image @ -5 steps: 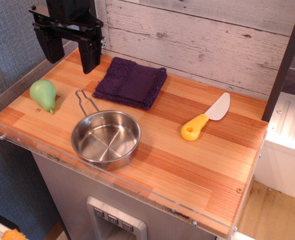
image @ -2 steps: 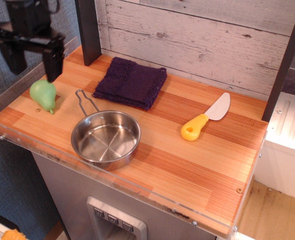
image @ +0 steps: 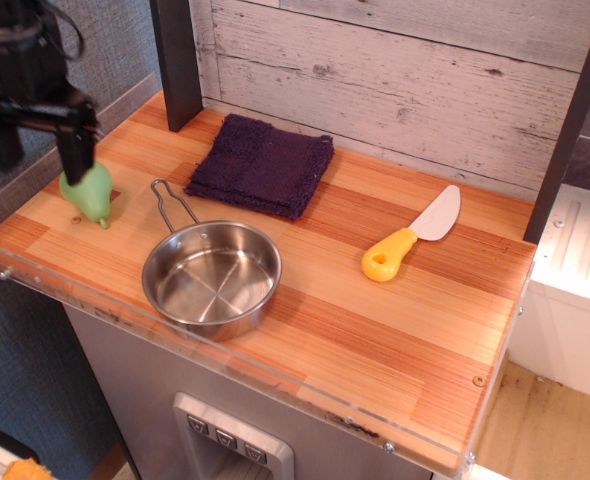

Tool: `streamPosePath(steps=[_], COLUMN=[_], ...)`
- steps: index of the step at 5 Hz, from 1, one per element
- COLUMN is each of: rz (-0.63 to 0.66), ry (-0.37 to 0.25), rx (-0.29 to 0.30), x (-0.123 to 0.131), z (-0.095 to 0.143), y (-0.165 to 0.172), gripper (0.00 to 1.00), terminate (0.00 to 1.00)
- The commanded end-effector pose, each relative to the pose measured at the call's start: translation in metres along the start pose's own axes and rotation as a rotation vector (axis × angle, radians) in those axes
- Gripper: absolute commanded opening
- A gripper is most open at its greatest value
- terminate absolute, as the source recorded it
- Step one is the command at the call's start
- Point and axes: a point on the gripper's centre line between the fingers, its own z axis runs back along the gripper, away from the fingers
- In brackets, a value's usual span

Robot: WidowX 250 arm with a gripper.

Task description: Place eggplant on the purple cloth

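Note:
The light-green eggplant (image: 90,197) lies on the wooden counter at the far left, its tapered tip pointing toward the front. The dark purple cloth (image: 262,165) lies flat at the back of the counter, right of the eggplant and apart from it. My black gripper (image: 37,150) hangs open above the counter's left edge. Its right finger (image: 76,148) stands in front of the eggplant's top and hides part of it. The left finger is over the counter's edge. Nothing is held.
A steel pan (image: 212,276) with a wire handle sits in front of the cloth, close to the eggplant's right. A yellow-handled toy knife (image: 411,235) lies to the right. A dark post (image: 178,60) stands at the back left; a clear guard rims the counter's front edge.
My gripper has moved from the back of the counter near the cloth leftward and down to the eggplant. The eggplant, cloth, pan and knife have not moved.

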Motion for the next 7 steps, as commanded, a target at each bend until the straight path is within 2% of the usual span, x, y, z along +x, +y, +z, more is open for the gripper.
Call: streamPosePath(steps=[1, 2, 3, 4, 6, 7], rz=[0.038, 0.065, 0.064, 0.071, 0.094, 0.089], ry=[-0.084, -0.089, -0.066, -0.027, 0.049, 0.063], rx=[0.044, 0.053, 0.069, 0.068, 0.114, 0.122], x=[0.033, 0.043, 0.047, 0.044, 0.028, 0.026], z=[0.003, -0.001, -0.007, -0.015, -0.023, -0.023], y=[-0.003, -0.004, -0.009, -0.012, -0.016, -0.016], gripper=[1.0, 1.0, 1.0, 1.0, 1.0, 0.0], terminate=[0.0, 0.0, 0.0, 0.0, 0.0, 0.0])
